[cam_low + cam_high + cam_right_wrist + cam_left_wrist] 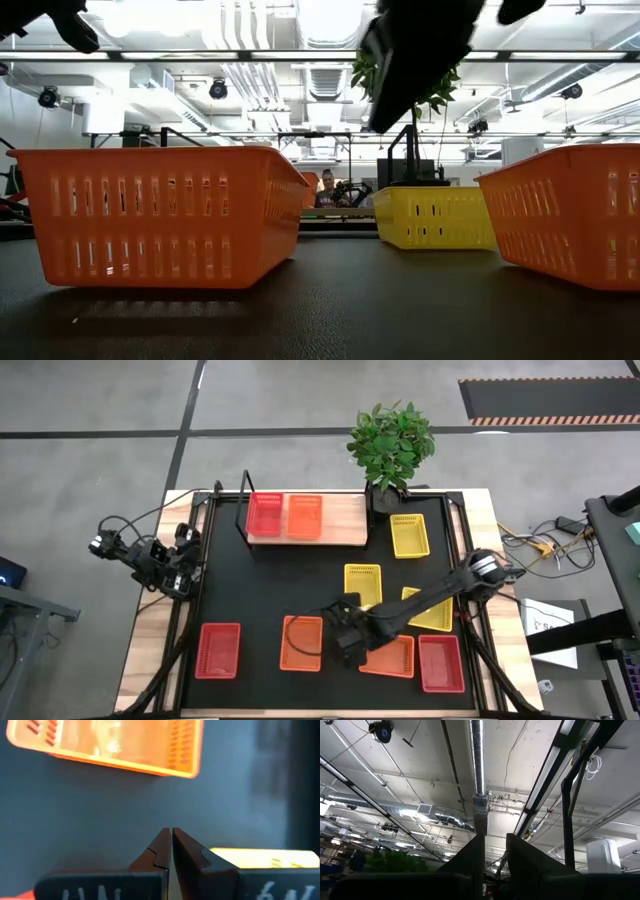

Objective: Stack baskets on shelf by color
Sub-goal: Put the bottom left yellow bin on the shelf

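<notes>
The shelf (340, 525) lies at the table's far side with one red basket (264, 515) and one orange basket (304, 516) side by side on its board. Three yellow baskets (363, 585) rest on the black tabletop at the right. Two orange baskets (301, 643) (390, 655) and two red ones (219, 650) (441, 663) rest along the near side. My right gripper (338, 632) hangs shut and empty above the tabletop, between the two near orange baskets; its wrist view (171, 840) shows bare tabletop below it. My left gripper (494, 850) is parked at the table's left edge, pointing up, open by a narrow gap.
A potted plant (390, 445) stands at the far edge beside the shelf's right end. The shelf's black frame (246, 510) rises at its left end. There is bare tabletop (280, 585) between the shelf and the near row of baskets.
</notes>
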Controlling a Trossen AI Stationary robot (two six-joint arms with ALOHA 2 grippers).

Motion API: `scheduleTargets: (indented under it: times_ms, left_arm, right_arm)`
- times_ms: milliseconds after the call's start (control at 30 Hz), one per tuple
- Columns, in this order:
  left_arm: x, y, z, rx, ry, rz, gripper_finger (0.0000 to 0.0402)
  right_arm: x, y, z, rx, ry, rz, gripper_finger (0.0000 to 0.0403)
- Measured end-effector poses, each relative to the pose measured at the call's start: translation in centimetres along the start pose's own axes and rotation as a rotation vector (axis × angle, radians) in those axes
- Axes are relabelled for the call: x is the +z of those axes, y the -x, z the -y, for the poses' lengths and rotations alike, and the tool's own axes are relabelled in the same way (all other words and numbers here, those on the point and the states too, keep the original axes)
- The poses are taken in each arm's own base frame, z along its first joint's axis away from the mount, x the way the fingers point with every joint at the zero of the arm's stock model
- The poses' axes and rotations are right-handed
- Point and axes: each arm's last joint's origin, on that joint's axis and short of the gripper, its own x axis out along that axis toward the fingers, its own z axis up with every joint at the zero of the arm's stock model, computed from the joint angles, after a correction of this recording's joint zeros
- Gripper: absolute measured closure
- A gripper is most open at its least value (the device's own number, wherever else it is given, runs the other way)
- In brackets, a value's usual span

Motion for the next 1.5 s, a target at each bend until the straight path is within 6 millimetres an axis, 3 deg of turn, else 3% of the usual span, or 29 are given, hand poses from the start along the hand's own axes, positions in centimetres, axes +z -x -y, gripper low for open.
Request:
scheduleTargets:
  times_ms: [167,467,833,1033,1333,1500]
  left_arm:
    - [-0.3,-0.1,0.1,-0.005,-0.008,-0.02,0.0339]
    - [-1.0,-0.3,0.4,-0.017,-0.014,-0.06,0.0339]
    - [-1.0,-0.6,0.6,-0.009,0.035,-0.036,0.0339]
    - [-1.1,-0.7,0.7,-0.009,0.035,-0.036,0.0339]
    - [-1.7,-0.8,0.9,-0.017,0.043,-0.07,0.0339]
    - [-1.8,-0.8,1.0,-0.019,0.039,-0.08,0.0339]
  right_arm:
    - [-2.6,1.1,0.4,-0.078,-0.052,0.1,0.0394]
    - [-5.6,1.2,1.1,-0.032,-0.113,0.288,0.0389]
    - [-8.4,-0.3,1.2,-0.024,-0.127,0.299,0.0321]
    - [-8.3,-0.1,1.2,-0.023,-0.128,0.295,0.0286]
    - [-6.1,2.7,1.3,0.053,-0.102,0.259,0.0248]
    - [-6.0,3.2,1.3,0.101,-0.09,0.213,0.0243]
